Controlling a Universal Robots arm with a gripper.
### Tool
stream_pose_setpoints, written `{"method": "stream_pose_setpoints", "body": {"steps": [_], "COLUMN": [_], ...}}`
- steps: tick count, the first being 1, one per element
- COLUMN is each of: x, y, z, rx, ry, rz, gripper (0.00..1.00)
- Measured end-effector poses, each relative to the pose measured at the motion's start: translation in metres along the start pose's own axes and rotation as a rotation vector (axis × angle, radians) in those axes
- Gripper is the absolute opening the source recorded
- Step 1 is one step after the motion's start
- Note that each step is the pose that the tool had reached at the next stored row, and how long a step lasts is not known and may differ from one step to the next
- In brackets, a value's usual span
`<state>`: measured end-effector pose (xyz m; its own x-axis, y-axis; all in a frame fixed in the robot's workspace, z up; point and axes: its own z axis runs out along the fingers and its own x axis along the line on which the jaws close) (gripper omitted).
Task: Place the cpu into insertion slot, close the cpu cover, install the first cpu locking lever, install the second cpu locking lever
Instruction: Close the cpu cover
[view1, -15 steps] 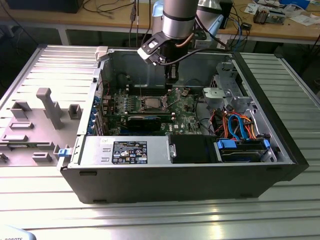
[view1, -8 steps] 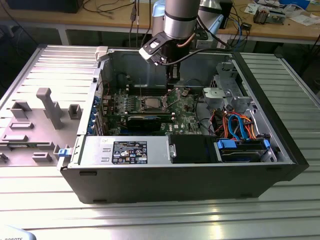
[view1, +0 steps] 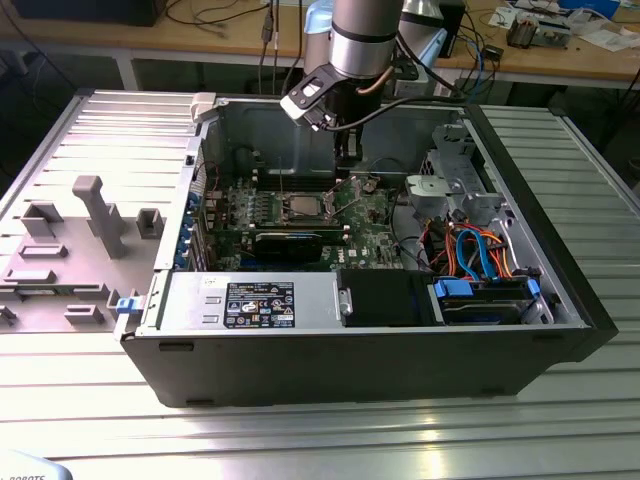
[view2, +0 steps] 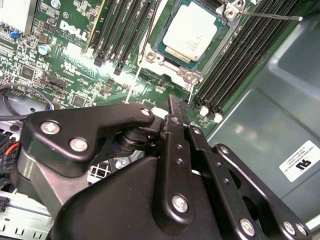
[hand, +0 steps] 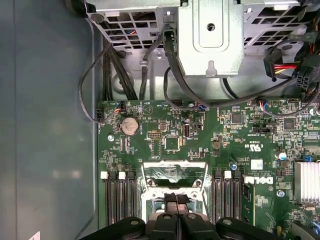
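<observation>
The cpu (view2: 192, 30), a square chip with a silvery top, lies flat in the insertion slot (view2: 186, 75) on the green motherboard; its dark edge shows all round. In the exterior view the slot (view1: 300, 207) sits mid-board. My gripper (view2: 176, 102) hovers just beside the slot, fingers pressed together with nothing between them. Its black tips (hand: 176, 198) hang over the slot's near edge in the first wrist view. The cpu cover (hand: 175, 166) appears tilted up, with green board showing through its opening. A thin metal locking lever (view2: 265, 16) sticks out sideways from the slot's corner.
Long black memory slots (view2: 240, 60) flank the socket on both sides. A metal drive cage (hand: 210, 35) with cables stands beyond the board. The case's walls (view1: 520, 200) close in around it. A black card (view1: 290, 242) stands nearer the case's front.
</observation>
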<state>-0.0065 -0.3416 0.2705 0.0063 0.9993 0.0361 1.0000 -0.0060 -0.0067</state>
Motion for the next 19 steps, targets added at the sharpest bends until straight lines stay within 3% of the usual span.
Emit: {"method": "stream_pose_setpoints", "body": {"steps": [19], "x": [0.0], "y": [0.0056], "z": [0.0], "rx": [0.0], "ry": [0.0], "rz": [0.0], "gripper": [0.11]}}
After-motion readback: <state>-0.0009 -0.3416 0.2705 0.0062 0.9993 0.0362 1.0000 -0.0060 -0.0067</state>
